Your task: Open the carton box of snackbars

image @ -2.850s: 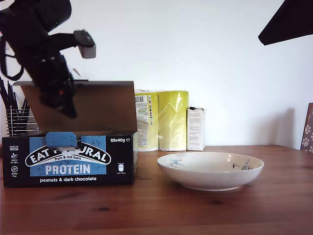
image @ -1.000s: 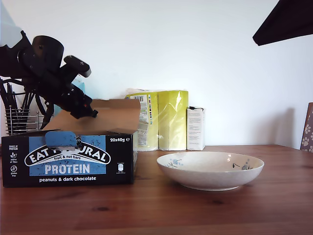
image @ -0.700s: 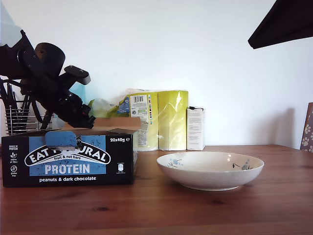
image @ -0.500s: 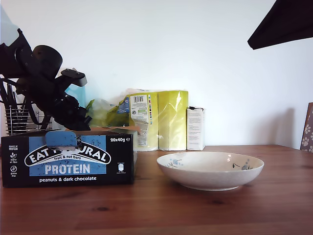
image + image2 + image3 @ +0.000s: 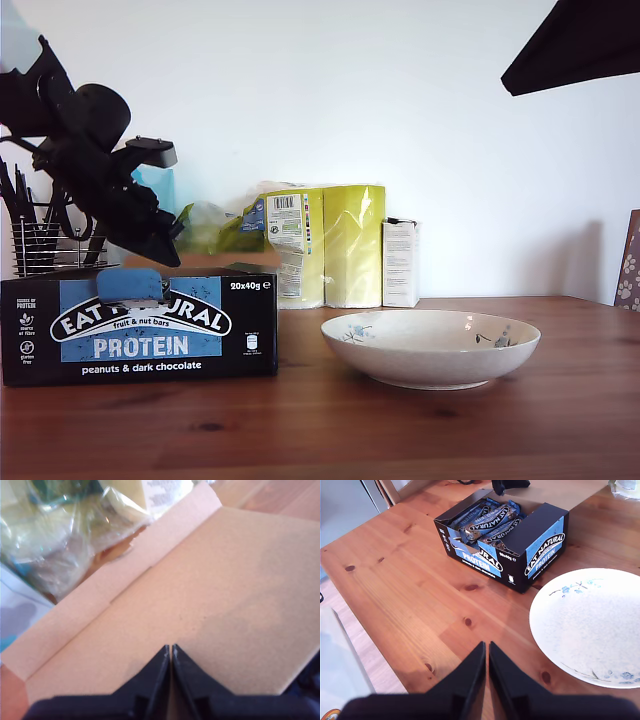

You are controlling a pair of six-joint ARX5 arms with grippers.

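Note:
The black carton box [image 5: 140,325] with its blue "EAT NATURAL PROTEIN" label stands at the exterior view's left, open. Its brown lid [image 5: 200,605] is folded back, nearly flat behind it. My first gripper [image 5: 168,255] is shut, its tips resting on the lid's plain inner face [image 5: 170,651]. The second wrist view shows the box [image 5: 520,550] with wrapped snack bars [image 5: 487,522] exposed inside. My second gripper [image 5: 486,647] is shut on nothing and hangs over bare table well short of the box. Its arm [image 5: 570,45] is at the exterior view's top right.
A shallow white bowl [image 5: 430,345] sits beside the box, toward the exterior view's right. Behind are a yellow paper-roll pack [image 5: 325,245], a small white carton [image 5: 400,263], a plastic bag [image 5: 210,225] and a wire utensil rack [image 5: 40,240].
The lid has gone from upright to laid back behind the box. My first gripper came down and back with it. The box stayed in nearly the same place.

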